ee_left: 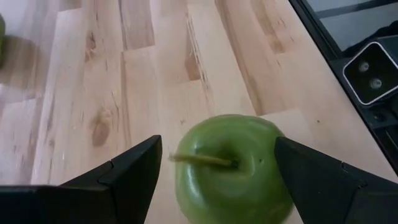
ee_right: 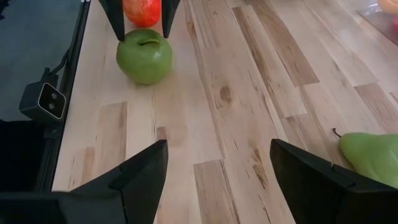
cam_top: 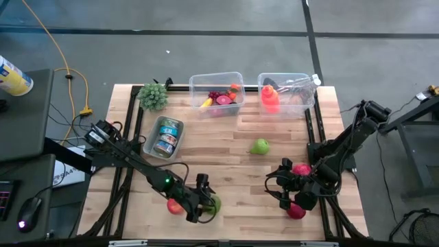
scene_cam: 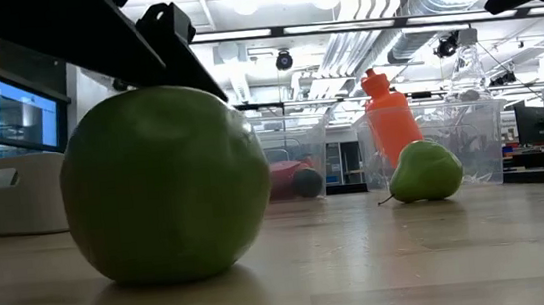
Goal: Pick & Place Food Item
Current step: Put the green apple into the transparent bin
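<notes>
The wooden counter (cam_top: pixel 226 165) fills the middle of the room, slats running side to side. At its twelve o'clock edge stand two clear bins: the left bin (cam_top: pixel 217 94) holds mixed toy food, and the right bin (cam_top: pixel 288 92) has an orange bottle (cam_top: pixel 269 98) leaning in it. Toward ten o'clock a grey tray (cam_top: pixel 165 137) carries tins, with a leafy green bunch (cam_top: pixel 153 96) just beyond it.

The left arm reaches down to about seven o'clock, and its left gripper (ee_left: pixel 217 171) stands wide open, one finger on each side of a green apple (ee_left: pixel 233 168) that sits stem-up on the wood. I cannot tell whether the fingers touch it. A red apple (cam_top: pixel 175 206) lies just beside the green apple, behind that gripper.

The right arm comes in at about four o'clock; its right gripper (ee_right: pixel 217 171) is open and holds nothing, only bare wood between the fingers. Two red fruits (cam_top: pixel 298 199) lie near it.

A green pear (cam_top: pixel 259 146) rests alone near the centre.
</notes>
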Motion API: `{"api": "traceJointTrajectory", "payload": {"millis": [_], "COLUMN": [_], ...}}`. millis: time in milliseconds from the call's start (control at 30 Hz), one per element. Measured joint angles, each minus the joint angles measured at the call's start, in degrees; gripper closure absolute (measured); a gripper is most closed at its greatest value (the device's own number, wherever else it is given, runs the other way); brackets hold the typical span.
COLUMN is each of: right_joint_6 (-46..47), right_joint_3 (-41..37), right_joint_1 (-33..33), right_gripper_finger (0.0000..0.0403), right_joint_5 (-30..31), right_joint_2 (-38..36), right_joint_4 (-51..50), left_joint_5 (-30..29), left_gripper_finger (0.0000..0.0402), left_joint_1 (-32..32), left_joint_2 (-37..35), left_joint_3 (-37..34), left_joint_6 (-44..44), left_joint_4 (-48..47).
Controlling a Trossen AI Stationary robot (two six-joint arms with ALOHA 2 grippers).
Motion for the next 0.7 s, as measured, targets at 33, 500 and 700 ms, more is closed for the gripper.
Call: {"api": "traceJointTrajectory", "payload": {"millis": [33,500,700], "right_joint_6": [0.0,0.0,0.0], "right_joint_3": [0.0,0.0,-0.1], "right_joint_1": [0.0,0.0,0.0], "right_gripper_finger": [0.0130,0.0130,0.0130], "right_joint_5": [0.0,-0.1,-0.1], "right_joint_2": [0.0,0.0,0.0], "right_joint_4": [0.0,0.0,0.0], "left_joint_5": [-0.1,0.3,-0.9], "left_gripper_finger": [0.0098,0.0098,0.0098], "left_joint_1": [0.1,-3.0,-5.2], "left_joint_2": [0.0,-1.7,-1.6], "left_joint_3": [0.0,-0.1,-0.1], "left_joint_6": [0.0,7.3,9.9], "left_joint_4": [0.0,0.7,-0.9]}}
